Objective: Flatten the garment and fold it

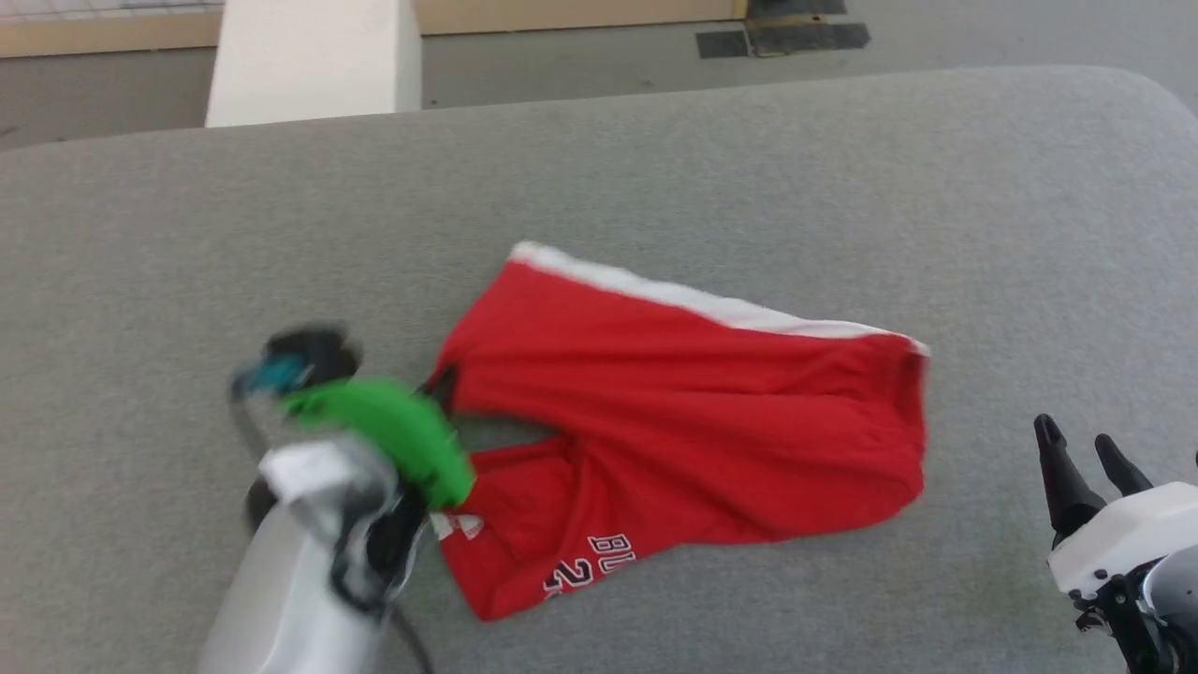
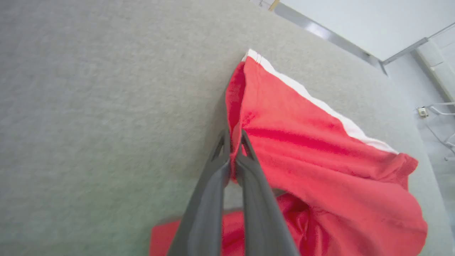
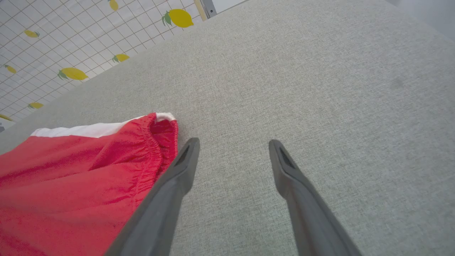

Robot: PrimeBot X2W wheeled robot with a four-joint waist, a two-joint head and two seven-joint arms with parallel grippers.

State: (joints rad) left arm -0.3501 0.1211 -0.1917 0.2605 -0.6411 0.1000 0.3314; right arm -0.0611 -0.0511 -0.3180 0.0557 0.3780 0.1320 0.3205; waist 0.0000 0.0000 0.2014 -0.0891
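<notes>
the garment (image 1: 693, 421), bright red shorts, lies near the middle of the grey fabric-covered desk (image 1: 655, 168) in the head view. it is not flat: folds and creases run across it. its two leg ends point toward 9 o'clock with a bare gap of desk between them, and the lower leg is rumpled. the white side stripe (image 1: 693, 298) runs along the 12 o'clock edge. the gathered waistband (image 3: 153, 149) is at the 3 o'clock end, and the white lettering (image 1: 590, 562) sits near the hem at about 7 o'clock.

the left pincer (image 2: 234, 142) is at the 9 o'clock side of the garment, clenched on the hem edge of the upper leg. in the left wrist view its two dark fingers (image 2: 213, 177) are pressed together with red cloth nipped between the tips. a green cover (image 1: 393, 431) sits on that wrist, blurred in the head view.

the right pincer (image 3: 233, 143) is released, its fingers spread wide with nothing between them. it is over bare desk at about 4 o'clock from the garment. in the right wrist view one finger lies just beside the waistband; whether it touches the cloth cannot be told.

beyond the desk at 12 o'clock are a grey floor (image 1: 562, 56) and a white pillar (image 1: 314, 56).
</notes>
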